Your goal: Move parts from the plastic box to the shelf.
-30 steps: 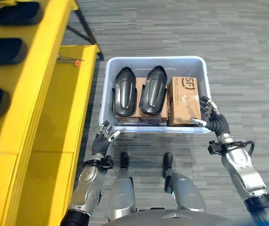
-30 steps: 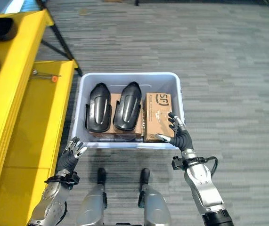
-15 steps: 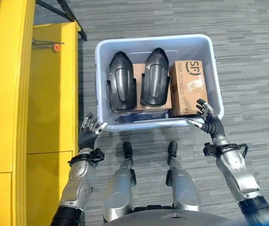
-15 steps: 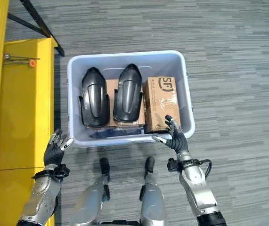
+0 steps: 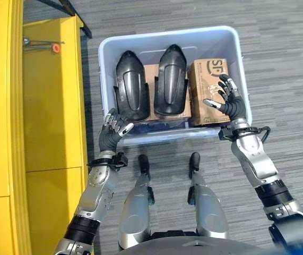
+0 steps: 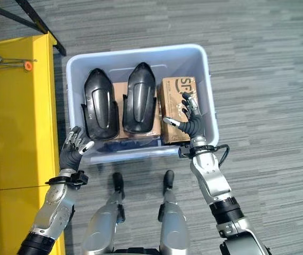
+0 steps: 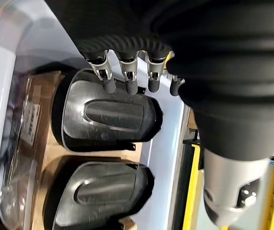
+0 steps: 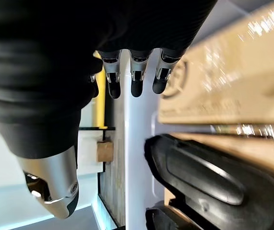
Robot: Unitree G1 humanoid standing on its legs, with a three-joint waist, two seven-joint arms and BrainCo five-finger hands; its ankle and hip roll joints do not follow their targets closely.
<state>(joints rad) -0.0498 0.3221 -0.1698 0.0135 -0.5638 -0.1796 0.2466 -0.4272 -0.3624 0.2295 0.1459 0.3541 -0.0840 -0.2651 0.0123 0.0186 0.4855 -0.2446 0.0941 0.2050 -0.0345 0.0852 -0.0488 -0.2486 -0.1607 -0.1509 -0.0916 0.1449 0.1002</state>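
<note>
- A yellow shelf (image 5: 50, 101) stands along the left side of the floor, with a small orange-tipped tool (image 5: 48, 45) lying near its far end.
- The left robot hand (image 5: 112, 132) hovers at the near left corner of the plastic box (image 5: 170, 38), fingers spread and relaxed, grasping nothing; the left black part lies just beyond its fingertips.
- The pale plastic box sits on the grey carpet floor (image 5: 278, 64), just right of the shelf.
- Inside it, 2 black moulded parts lie side by side on a flat brown carton: one (image 5: 129, 93) at the box's left side, the other (image 5: 171, 88) in the middle, both with the narrow end toward the far wall.
- A cardboard box (image 5: 207, 85) fills the right side of the plastic box, beside the middle part.
- The right robot hand (image 5: 226, 102) is over the near right corner of the plastic box, above the cardboard box's near end, fingers splayed and released, holding nothing.
</note>
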